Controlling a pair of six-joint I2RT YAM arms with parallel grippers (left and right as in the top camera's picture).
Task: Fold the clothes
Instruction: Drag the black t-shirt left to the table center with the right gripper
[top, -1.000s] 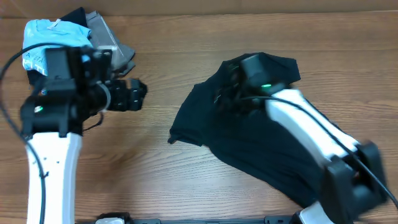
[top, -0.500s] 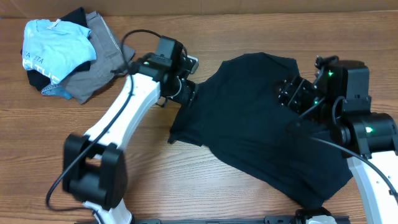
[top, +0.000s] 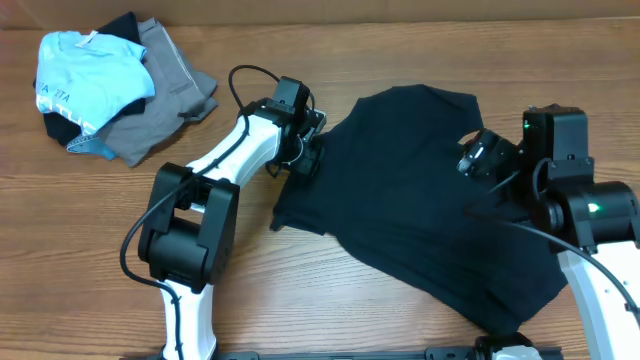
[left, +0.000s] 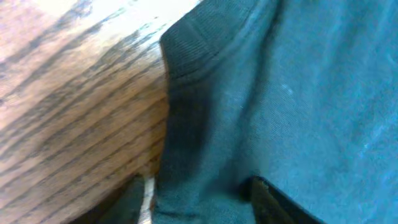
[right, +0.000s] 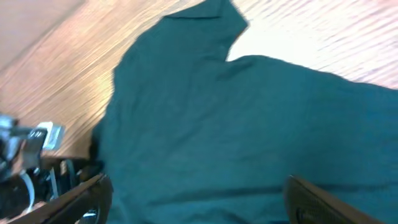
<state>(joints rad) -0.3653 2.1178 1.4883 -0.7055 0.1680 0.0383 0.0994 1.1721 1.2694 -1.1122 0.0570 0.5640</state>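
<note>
The black T-shirt (top: 400, 200) lies crumpled and partly spread on the wooden table, right of centre. My left gripper (top: 305, 158) is at its left edge. In the left wrist view the shirt's ribbed hem (left: 186, 56) and fabric fill the right part of the frame. The fingers (left: 202, 202) sit partly apart with the shirt's edge between them. My right gripper (top: 478, 160) hovers over the shirt's upper right part. It is wide open and empty (right: 205, 205), with the shirt (right: 217, 112) spread below it.
A pile at the back left holds a light-blue shirt (top: 85, 75) and a grey garment (top: 165, 95). Bare wood (top: 250, 270) lies between the pile and the shirt. The left gripper also shows at the lower left of the right wrist view (right: 31, 168).
The left arm swung from the far left to the shirt's left edge, then edged slightly further onto it. The right arm pulled back off the shirt and shifted a little right.
</note>
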